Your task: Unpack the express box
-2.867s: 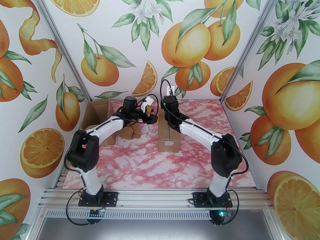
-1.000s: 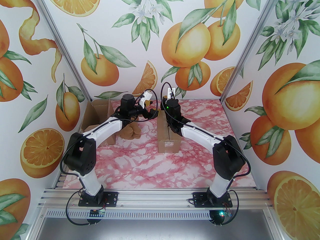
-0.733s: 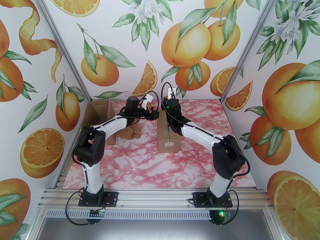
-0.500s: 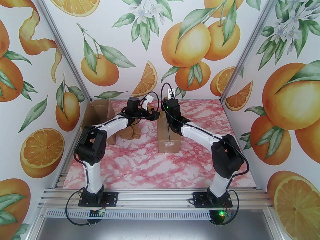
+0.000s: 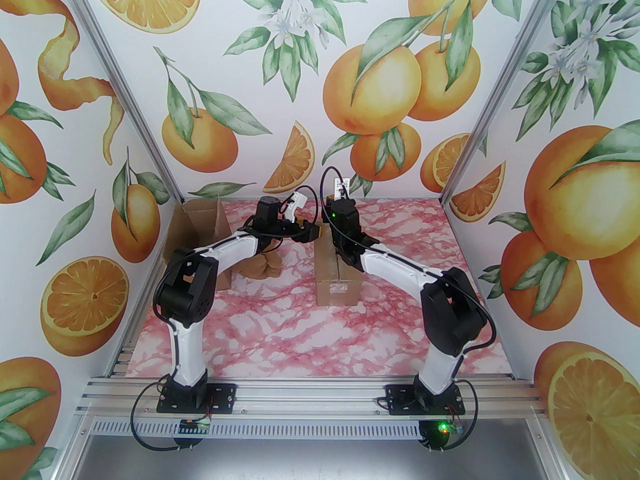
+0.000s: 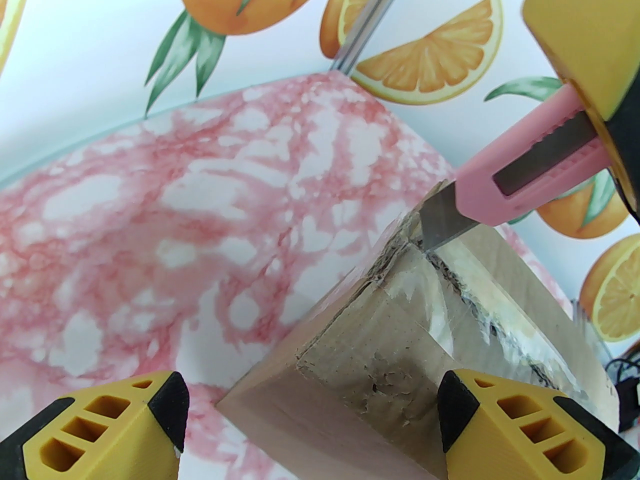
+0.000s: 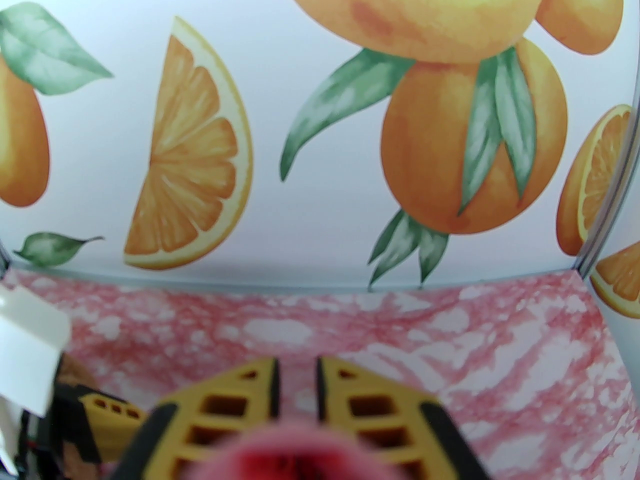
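Note:
The express box (image 5: 337, 274) is a closed brown carton lying in the middle of the table, its top seam taped. My right gripper (image 7: 296, 368) is shut on a pink utility knife (image 6: 525, 170). The blade (image 6: 442, 220) touches the taped seam at the box's far top edge (image 6: 400, 288). One yellow finger (image 6: 580, 33) of the right gripper shows at the left wrist view's top right. My left gripper (image 6: 310, 413) is open, with the box's far end between its fingers, not gripping it. From above, the left gripper (image 5: 306, 230) sits just left of the box's far end.
An opened carton (image 5: 197, 233) with raised flaps stands at the back left, partly behind my left arm. A brown lumpy item (image 5: 262, 265) lies on the pink marbled table (image 5: 310, 338) between that carton and the box. The back wall is close behind both grippers.
My left arm has shifted only a little, its gripper staying by the box's far end. The right gripper with the knife has barely moved.

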